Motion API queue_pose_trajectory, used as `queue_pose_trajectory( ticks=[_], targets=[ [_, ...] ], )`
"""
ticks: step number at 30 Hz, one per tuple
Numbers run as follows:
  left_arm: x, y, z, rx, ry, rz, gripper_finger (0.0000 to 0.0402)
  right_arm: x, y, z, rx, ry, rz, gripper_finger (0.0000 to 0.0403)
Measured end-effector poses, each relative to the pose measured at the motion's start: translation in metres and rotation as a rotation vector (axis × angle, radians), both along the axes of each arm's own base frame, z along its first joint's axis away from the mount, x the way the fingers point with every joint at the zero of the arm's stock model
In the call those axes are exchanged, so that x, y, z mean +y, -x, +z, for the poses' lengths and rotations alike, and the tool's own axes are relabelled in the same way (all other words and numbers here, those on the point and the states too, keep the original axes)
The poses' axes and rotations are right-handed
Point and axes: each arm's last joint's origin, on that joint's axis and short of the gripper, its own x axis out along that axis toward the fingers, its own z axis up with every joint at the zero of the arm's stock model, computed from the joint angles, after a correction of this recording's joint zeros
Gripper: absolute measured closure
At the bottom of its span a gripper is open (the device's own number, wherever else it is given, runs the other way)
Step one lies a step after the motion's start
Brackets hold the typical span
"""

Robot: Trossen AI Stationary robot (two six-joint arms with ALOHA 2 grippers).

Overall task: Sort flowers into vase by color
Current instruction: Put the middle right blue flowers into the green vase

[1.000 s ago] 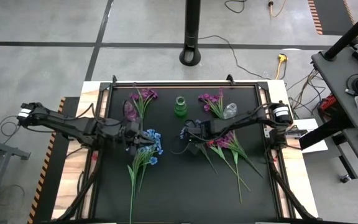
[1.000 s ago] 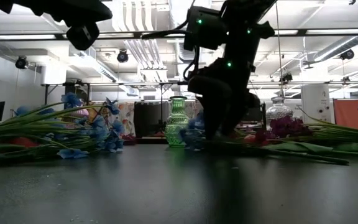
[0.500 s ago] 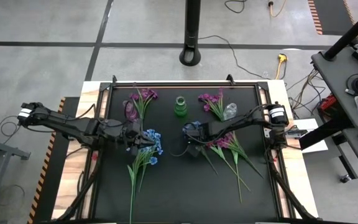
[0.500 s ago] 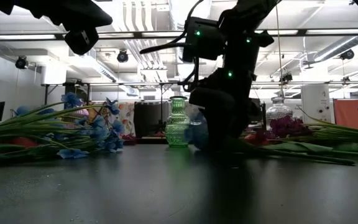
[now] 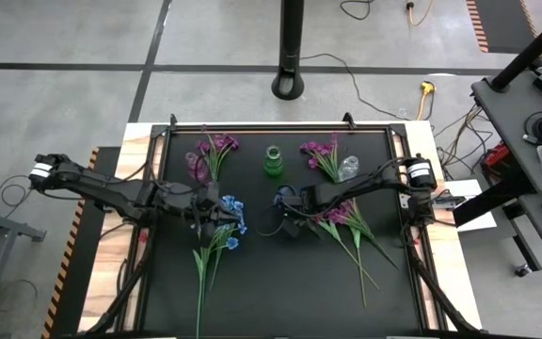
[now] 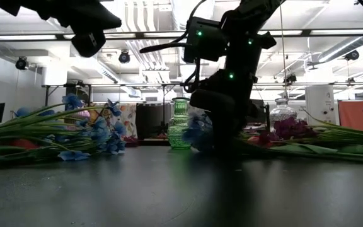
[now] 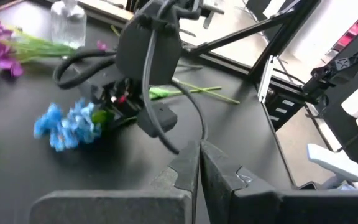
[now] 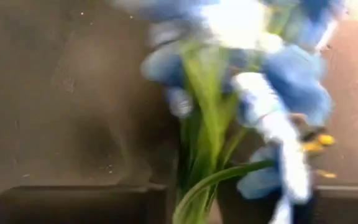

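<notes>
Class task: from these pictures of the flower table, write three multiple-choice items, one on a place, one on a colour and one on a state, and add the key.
1. Where does the green vase stand?
A. At the table's near edge
B. Between the two purple bunches
C. On the floor

2. What colour is the spray at the right end effector?
A. Blue
B. Red
C. Yellow

3. How is the left end effector?
A. Wide open
B. Shut on a purple stem
C. Shut and empty

Key: 1 B, the high view shows purple blooms on either side of it. 2 A, blue blooms fill the right wrist view. 3 C, its fingers meet with nothing between them.
</notes>
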Motion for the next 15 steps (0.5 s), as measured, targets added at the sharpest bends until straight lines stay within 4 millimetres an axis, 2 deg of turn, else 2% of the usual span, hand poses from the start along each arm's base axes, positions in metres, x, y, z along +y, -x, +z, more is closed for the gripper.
queue_pose_trajectory(
  ticks=[4, 8, 15],
  targets=[
    [0.000, -0.001, 0.006, -0.018, -0.013, -0.006, 0.0402, 0.000, 0.000, 0.016, -0.053, 0.005, 0.031, 0.0380],
    [0.000, 0.000, 0.006, -0.022, -0.042, -0.016, 0.0402, -0.001, 0.001, 0.046, -0.159, 0.022, 0.077, 0.0385],
    [0.000, 0.000, 0.006, -0.021, -0.064, -0.024, 0.0402, -0.013, -0.004, 0.108, -0.607, 0.149, 0.196, 0.0376]
  ],
)
